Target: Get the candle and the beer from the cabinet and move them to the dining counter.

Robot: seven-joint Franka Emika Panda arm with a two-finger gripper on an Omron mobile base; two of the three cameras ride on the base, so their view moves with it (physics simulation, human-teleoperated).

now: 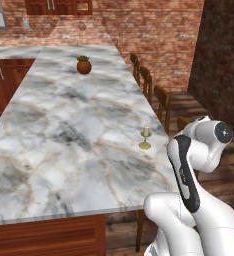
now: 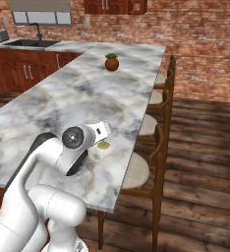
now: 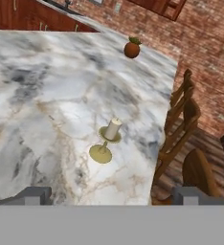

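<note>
The dining counter [image 1: 64, 125] is being taken as the landmark: a long slab of white-grey marble with brown veins, carried on a reddish wood base. Along its right long edge a row of wooden chairs [image 2: 158, 123] is being lined up, their backs standing just beside the marble. Beyond the counter's far end, a dark reddish-brown cabinet [image 1: 59, 6] is being shown high on the red brick wall. Near the far end of the counter, well apart from everything else on it, a round brown plant pot [image 1: 84, 65] is being carried.

The candle [image 1: 145, 137] is being borne upright on the counter, close to its right edge and toward its near end; a short cream-white stub is being held by a small brass-yellow candlestick whose round saucer base is lying flat on the marble.

The fingers [image 3: 35, 195] are being kept spread wide apart above the counter's near end, nothing being gripped between them, with the candle sitting free ahead of them in the hand view.
</note>
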